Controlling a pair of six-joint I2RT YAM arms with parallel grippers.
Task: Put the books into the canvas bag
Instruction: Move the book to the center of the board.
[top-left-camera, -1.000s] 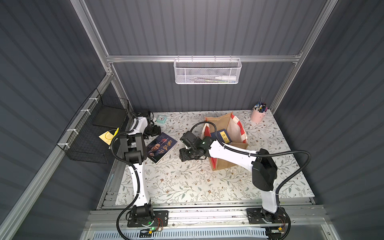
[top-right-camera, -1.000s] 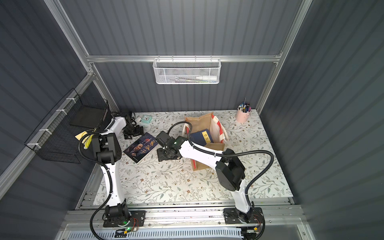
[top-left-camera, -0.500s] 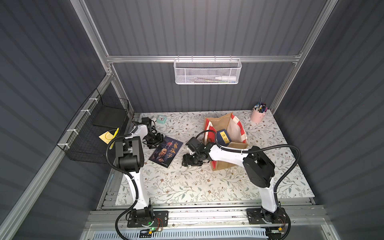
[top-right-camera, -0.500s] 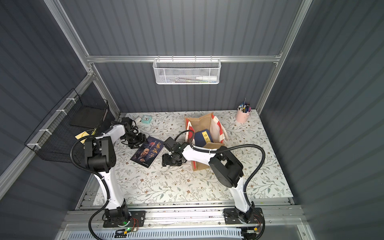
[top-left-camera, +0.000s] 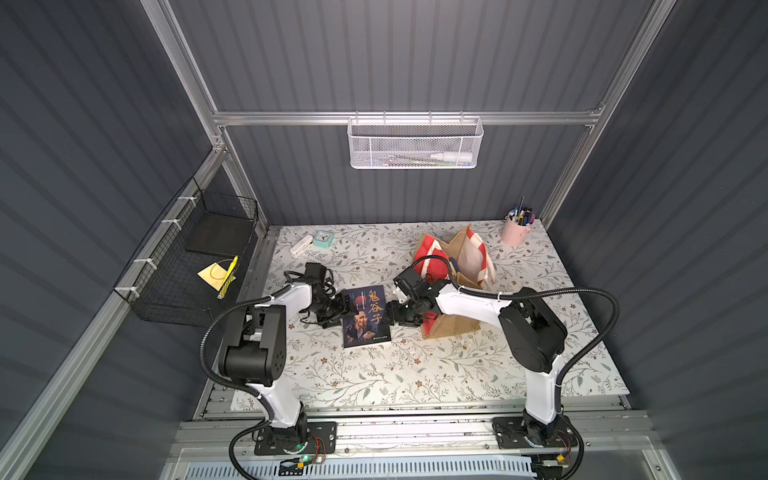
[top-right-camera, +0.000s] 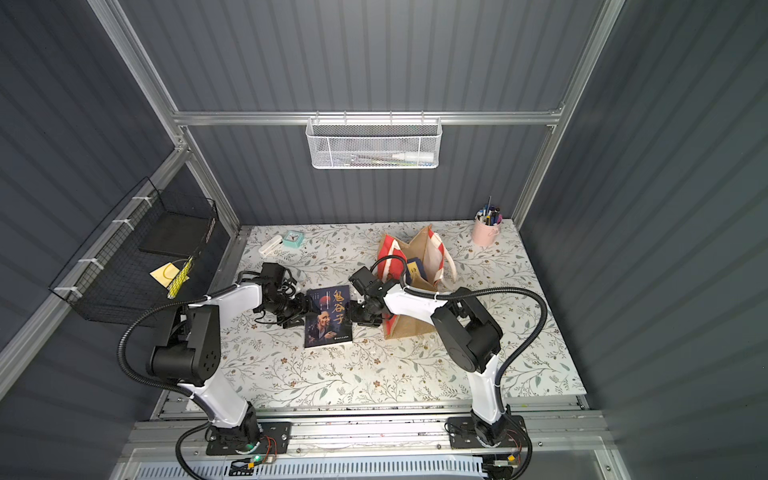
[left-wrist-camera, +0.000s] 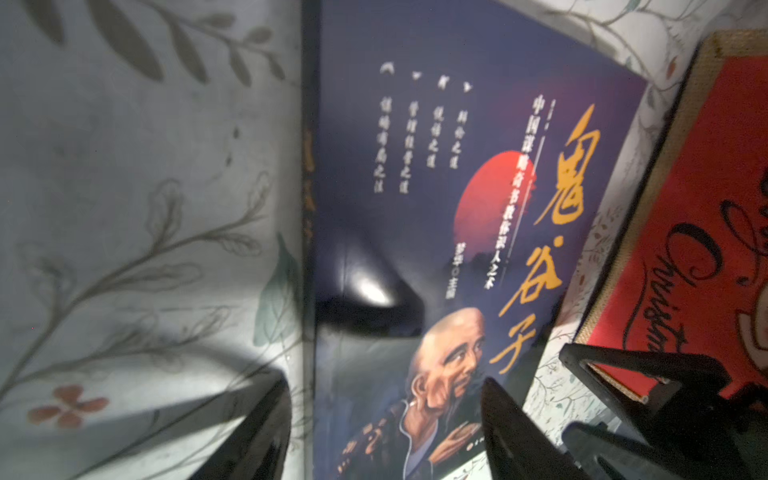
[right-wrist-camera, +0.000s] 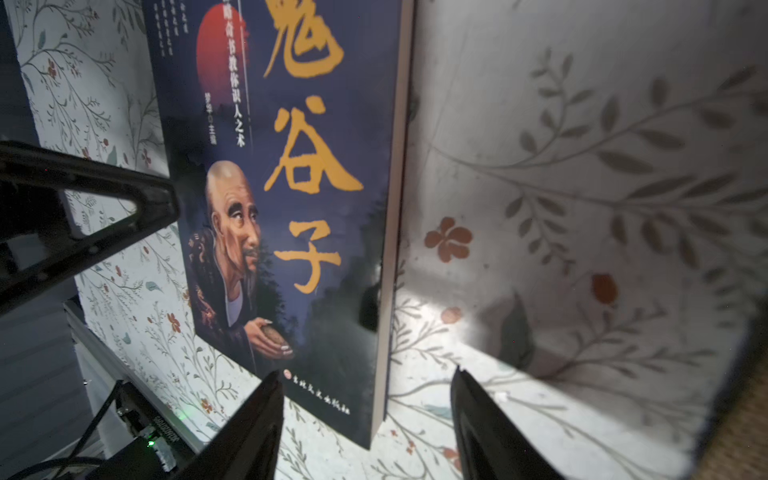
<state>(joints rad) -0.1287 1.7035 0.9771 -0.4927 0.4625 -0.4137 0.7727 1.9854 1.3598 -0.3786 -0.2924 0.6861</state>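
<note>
At the middle of the floral tabletop (top-left-camera: 374, 374), lying flat and face up: the portrait book (top-left-camera: 366, 316), squared up since a second ago, when askew and nearer the left arm. Flanked now by the left gripper (top-left-camera: 341, 307) at the spine edge and the right gripper (top-left-camera: 390, 313) at the page edge, only the left having moved in, jaws apart, clamping nothing. Just beside the right gripper: the canvas bag (top-left-camera: 469, 257), mouth open, with a navy book (top-right-camera: 414, 268) inside. All around, grey ribbed walls; white mesh basket (top-left-camera: 415, 143) on the back rail, black wire basket (top-left-camera: 183, 274) at the left, pink pen cup (top-left-camera: 515, 232) and mint clock (top-left-camera: 323, 237) at the far edge.
</note>
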